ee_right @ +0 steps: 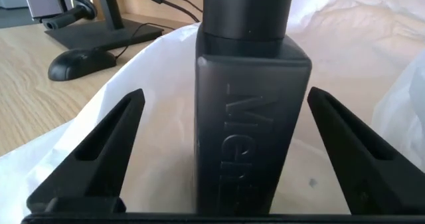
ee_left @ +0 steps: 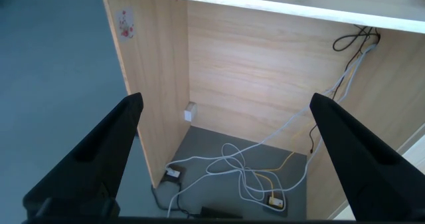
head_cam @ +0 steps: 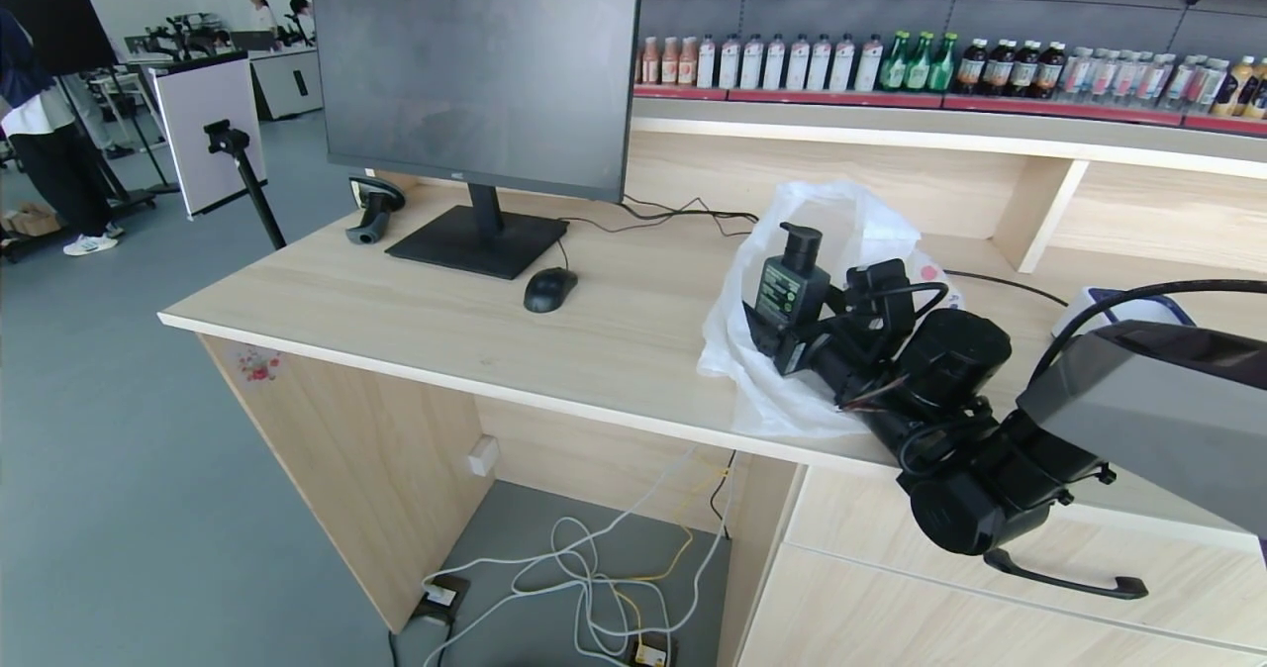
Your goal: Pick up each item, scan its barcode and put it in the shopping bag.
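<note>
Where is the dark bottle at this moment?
In the head view the dark bottle stands upright at the mouth of the white shopping bag on the counter, inside the open right gripper, right of the mouse.

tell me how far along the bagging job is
Looks done: the dark bottle stands upright in the shopping bag. In hand: nothing gripped; the right gripper is open around the bottle, the left gripper open, facing under the desk. Left: pulling the gripper clear; scanning cannot be judged from here.

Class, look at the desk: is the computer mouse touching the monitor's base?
Apart. The head view shows a strip of bare desk between the mouse and the monitor's base.
</note>
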